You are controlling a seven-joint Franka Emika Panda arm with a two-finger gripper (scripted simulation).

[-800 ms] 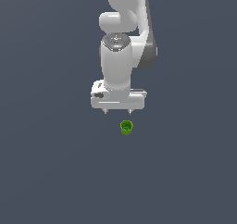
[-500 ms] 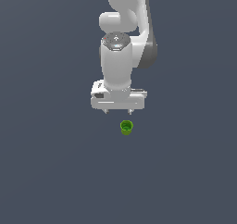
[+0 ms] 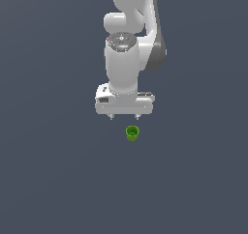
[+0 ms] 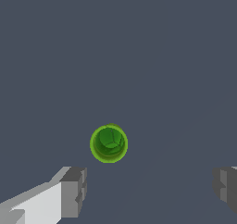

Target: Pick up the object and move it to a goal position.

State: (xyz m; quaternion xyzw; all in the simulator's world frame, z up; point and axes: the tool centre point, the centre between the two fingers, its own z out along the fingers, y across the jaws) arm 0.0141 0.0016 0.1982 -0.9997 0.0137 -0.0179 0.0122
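The object (image 3: 132, 132) is a tiny bright green cup with a hollow top, standing upright on the dark grey floor. My white gripper (image 3: 124, 116) hangs above it, open, its two short fingertips spread wide and touching nothing. In the exterior view the cup lies just below the gripper and slightly toward that view's right. Seen from the wrist, the object (image 4: 109, 143) shows its round rim and hollow inside, and it lies ahead of the gap between the two grey fingers (image 4: 74, 191), nearer to one of them. The gripper (image 4: 149, 187) holds nothing.
A flat, uniform dark grey surface (image 3: 53, 180) fills both views around the cup. The white arm (image 3: 127, 39) rises from the gripper toward the top of the exterior view.
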